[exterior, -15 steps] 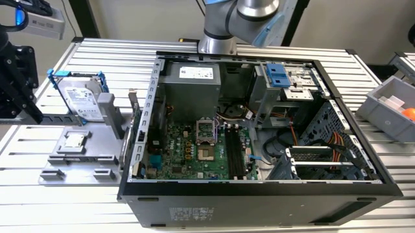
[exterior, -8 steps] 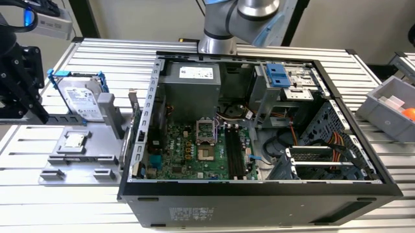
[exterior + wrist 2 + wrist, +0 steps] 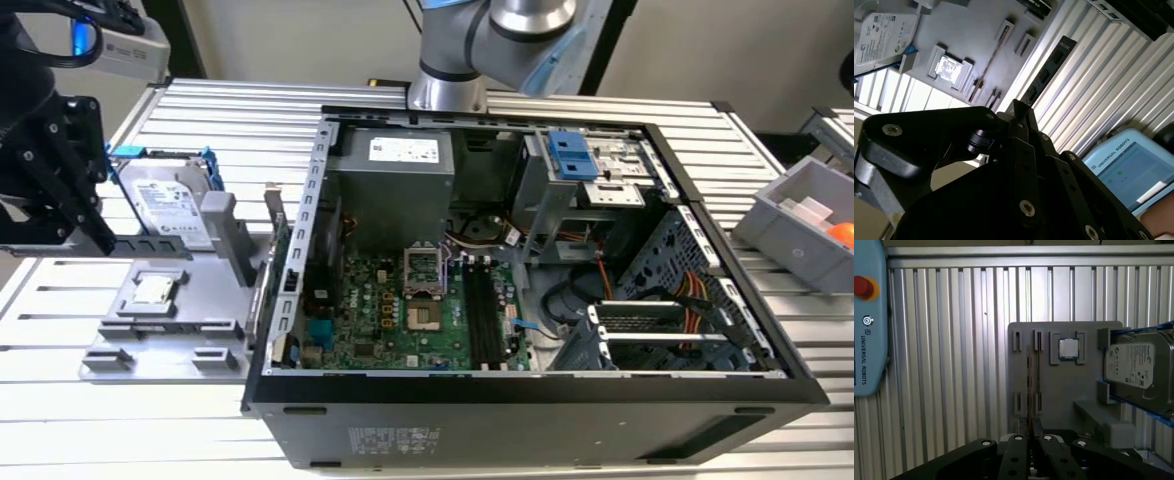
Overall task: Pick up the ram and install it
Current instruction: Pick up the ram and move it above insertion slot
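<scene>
One ram (image 3: pixel 1029 380) is a thin stick standing on edge in a slotted holder of the grey fixture plate (image 3: pixel 1064 390); the second wrist view shows this ram (image 3: pixel 989 62) as a narrow line. In the exterior view my black gripper (image 3: pixel 67 200) hangs at the far left, above the plate (image 3: pixel 160 335). In both wrist views the fingertips hold another ram by its end. The open computer case (image 3: pixel 534 385) holds a green motherboard with long black slots (image 3: pixel 483 310).
On the fixture plate sit a silver hard drive in a blue frame (image 3: pixel 167 200) and a processor chip (image 3: pixel 151 290). The long black strip (image 3: pixel 1049 70) seen over the slatted table is the ram in my fingertips. A light-blue pendant (image 3: pixel 869 320) lies nearby. A grey bin (image 3: pixel 801 225) stands at the exterior view's right.
</scene>
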`<state>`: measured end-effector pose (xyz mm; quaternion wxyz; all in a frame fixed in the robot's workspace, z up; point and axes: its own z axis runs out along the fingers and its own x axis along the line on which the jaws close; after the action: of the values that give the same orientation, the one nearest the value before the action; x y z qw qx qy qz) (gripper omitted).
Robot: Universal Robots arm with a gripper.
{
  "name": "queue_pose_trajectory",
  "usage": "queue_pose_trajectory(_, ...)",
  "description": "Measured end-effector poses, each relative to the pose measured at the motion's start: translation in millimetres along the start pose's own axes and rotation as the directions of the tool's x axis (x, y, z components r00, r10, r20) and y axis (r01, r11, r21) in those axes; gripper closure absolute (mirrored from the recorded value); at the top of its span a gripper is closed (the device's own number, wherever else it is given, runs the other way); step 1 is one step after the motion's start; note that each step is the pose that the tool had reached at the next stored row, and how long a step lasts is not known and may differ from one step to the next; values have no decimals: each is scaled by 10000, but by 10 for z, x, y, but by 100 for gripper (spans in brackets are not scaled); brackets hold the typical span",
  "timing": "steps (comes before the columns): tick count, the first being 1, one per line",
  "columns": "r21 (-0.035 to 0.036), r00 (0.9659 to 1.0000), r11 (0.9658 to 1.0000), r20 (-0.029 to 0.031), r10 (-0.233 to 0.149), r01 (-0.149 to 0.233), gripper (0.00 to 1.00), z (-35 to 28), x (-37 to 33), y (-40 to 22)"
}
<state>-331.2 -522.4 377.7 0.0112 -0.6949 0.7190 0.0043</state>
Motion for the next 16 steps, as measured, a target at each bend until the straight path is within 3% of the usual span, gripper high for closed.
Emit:
queue_pose_trajectory(9,-4,10000,10000,-2,-3,3,100,1,-3,-98)
queue_pose_trajectory(16,-65,10000,10000,-11,-2,2,100,2,-7,-215)
